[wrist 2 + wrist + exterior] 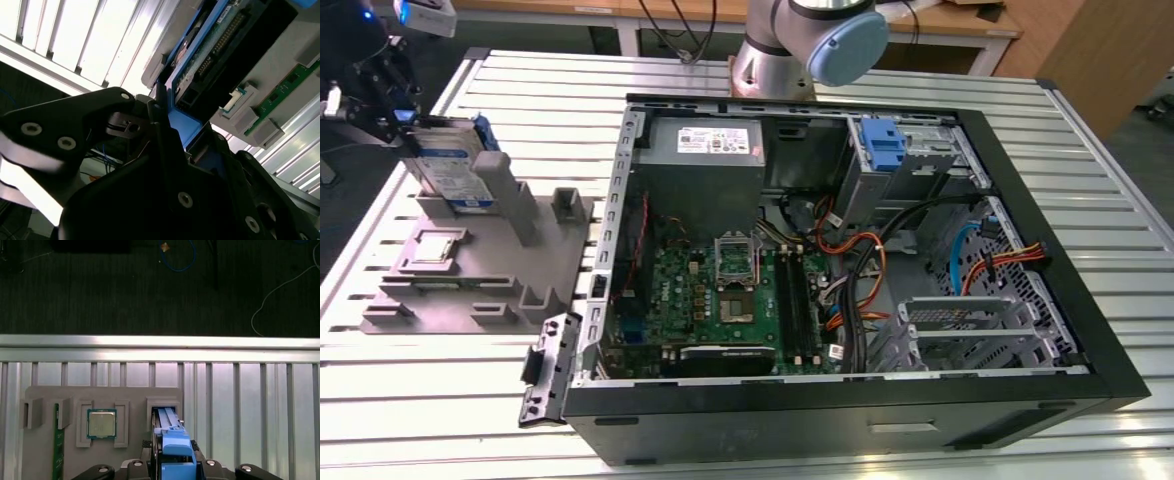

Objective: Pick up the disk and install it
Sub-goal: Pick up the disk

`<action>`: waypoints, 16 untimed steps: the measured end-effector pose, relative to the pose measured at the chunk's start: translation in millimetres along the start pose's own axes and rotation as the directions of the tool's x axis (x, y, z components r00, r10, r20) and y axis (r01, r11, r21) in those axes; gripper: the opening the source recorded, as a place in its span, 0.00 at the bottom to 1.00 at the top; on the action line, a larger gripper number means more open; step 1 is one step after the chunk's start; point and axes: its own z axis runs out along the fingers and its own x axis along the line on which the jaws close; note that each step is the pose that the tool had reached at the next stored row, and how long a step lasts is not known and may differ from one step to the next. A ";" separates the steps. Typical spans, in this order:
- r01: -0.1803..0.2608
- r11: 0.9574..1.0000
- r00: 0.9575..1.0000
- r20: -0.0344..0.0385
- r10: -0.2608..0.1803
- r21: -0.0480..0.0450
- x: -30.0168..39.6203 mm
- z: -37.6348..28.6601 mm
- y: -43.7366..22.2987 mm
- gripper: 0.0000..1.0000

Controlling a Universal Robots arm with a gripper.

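The disk (454,172) stands on edge at the back of the grey stand (467,270), at the exterior view's left. It is silver-grey with a white-and-blue label and a blue carrier frame. My gripper (400,120) comes down on its top edge from above. In the first wrist view the blue carrier (172,442) sits between the black fingers of my gripper (172,467), and its far end reaches the stand's slot (165,407). In the second wrist view my gripper (167,127) clamps the blue frame, and the disk's circuit-board side (215,40) shows beyond it.
The open computer case (1067,290) fills the middle and the exterior view's right, with a drive bay (887,150) at its back and a power-supply box (707,140) beside it. The stand also holds a processor chip (102,423) and a green memory stick (58,450). The arm's base (787,45) stands behind the case.
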 end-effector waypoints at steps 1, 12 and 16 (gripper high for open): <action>0.000 1.000 1.000 0.000 0.000 0.000 0.0 0.0 0.0 0.38; 0.000 1.000 1.000 0.000 0.000 0.000 0.0 -0.3 0.0 0.37; 0.000 1.000 1.000 -0.001 0.000 0.000 -0.1 -0.8 0.0 0.37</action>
